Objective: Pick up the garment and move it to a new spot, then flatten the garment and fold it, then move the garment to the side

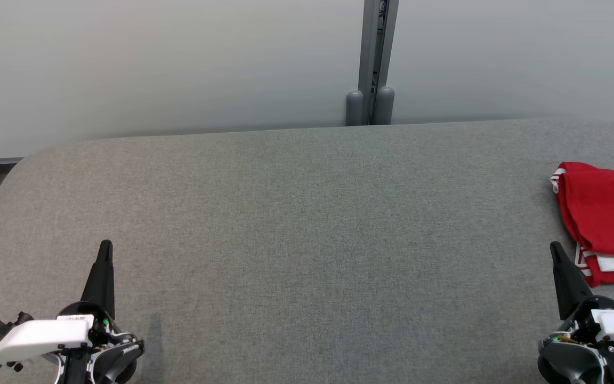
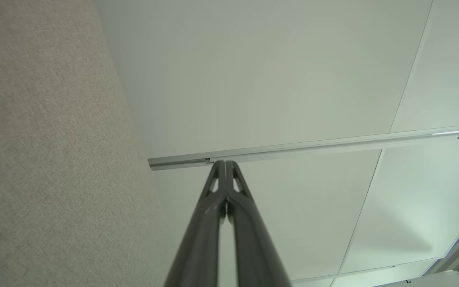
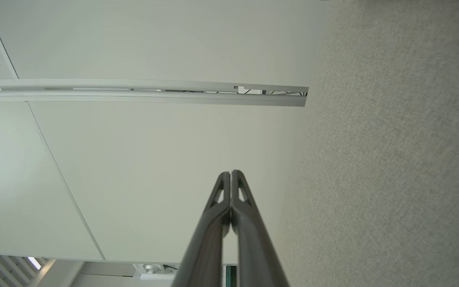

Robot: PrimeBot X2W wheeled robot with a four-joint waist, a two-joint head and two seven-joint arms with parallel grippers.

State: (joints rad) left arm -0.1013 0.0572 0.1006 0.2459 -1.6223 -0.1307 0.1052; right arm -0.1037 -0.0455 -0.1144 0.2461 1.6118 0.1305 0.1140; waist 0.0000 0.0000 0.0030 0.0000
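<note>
The left gripper (image 1: 105, 245) is shut. Its two dark fingers are pressed together and nothing is between them. In the left wrist view the left gripper (image 2: 225, 163) shows the same thing: the tips meet. The right gripper (image 1: 555, 247) is shut too, with nothing in its jaws. The right wrist view shows the right gripper (image 3: 231, 173) with its fingers tight together.

Both grippers sit low over the gray table (image 1: 307, 224), and their fingers point at the pale wall (image 1: 179, 64).

The red garment (image 1: 605, 208) lies on the table just beside the right jaws, on their outer side and a little past their tips. It is folded into a bundle, with red and white stripes at its edges. Its near corner looks very close to the right fingers, but one cannot tell if they touch. The garment is well apart from the left jaws, with bare gray table between the two grippers.

A gray post (image 1: 376, 58) stands on the wall far past both jaws.
</note>
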